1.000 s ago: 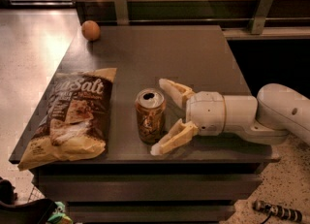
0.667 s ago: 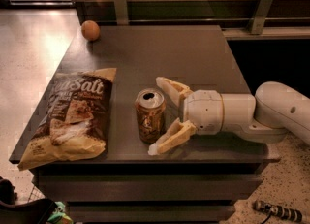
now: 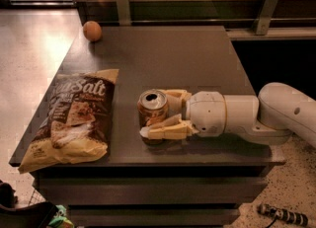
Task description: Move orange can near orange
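The orange can (image 3: 152,107) stands upright on the dark grey table (image 3: 173,59), near its front edge, with its silver top facing up. My gripper (image 3: 155,114) reaches in from the right and is closing around the can, one cream finger behind it and the other (image 3: 168,131) across its lower front. The can still rests on the table. The orange (image 3: 92,30) sits at the table's far left corner, well away from the can.
A large chip bag (image 3: 74,118) lies flat at the front left, just left of the can. A low wall with metal brackets (image 3: 265,9) runs behind the table. The table top drops off at the left, front and right edges.
My gripper moved left around the can, and its fingers closed partway from wide open and are still closing in on the can's sides. The can, orange and bag have not moved.
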